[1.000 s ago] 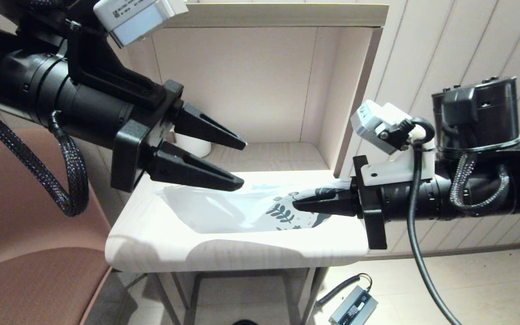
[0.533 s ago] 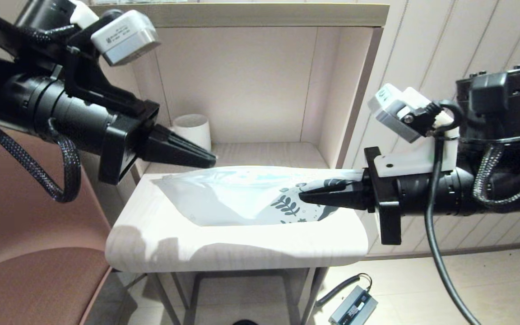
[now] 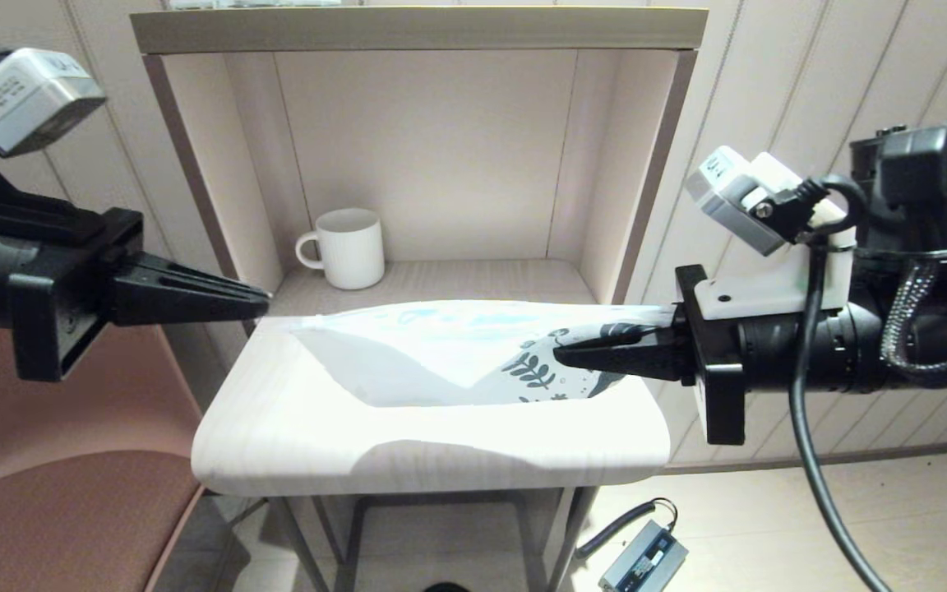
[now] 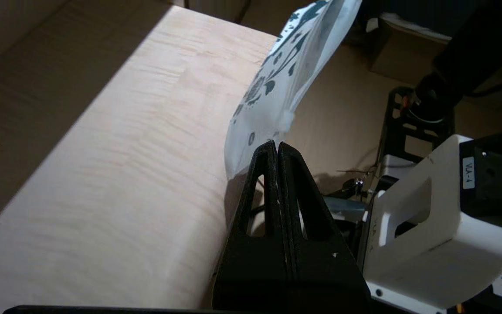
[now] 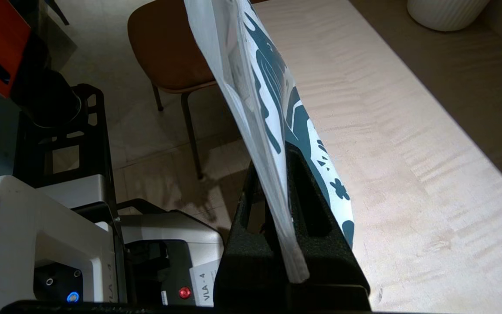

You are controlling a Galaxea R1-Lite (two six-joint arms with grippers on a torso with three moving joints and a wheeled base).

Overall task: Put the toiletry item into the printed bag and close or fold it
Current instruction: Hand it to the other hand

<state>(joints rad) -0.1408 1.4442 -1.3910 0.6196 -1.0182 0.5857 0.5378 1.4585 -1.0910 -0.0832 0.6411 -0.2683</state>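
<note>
The printed bag (image 3: 441, 345) hangs on edge above the small table (image 3: 408, 452), with its leaf-print end to the right. My right gripper (image 3: 560, 355) is shut on that printed end; the right wrist view shows the bag (image 5: 268, 87) pinched between the fingers (image 5: 303, 205). My left gripper (image 3: 266, 304) is shut, with its tips just off the bag's plain left corner. In the left wrist view nothing shows between its jaws (image 4: 275, 144), and the bag (image 4: 286, 74) stretches away from them. The toiletry item is not in view.
A white mug (image 3: 350, 247) stands at the back left of the open shelf cubby (image 3: 473, 279) behind the table. A brown chair (image 3: 54, 510) is on the left. A power brick (image 3: 642, 559) lies on the floor.
My left gripper went from open to shut and slid left along the bag's top edge, past its left corner. My right gripper lifted the printed end a little.
</note>
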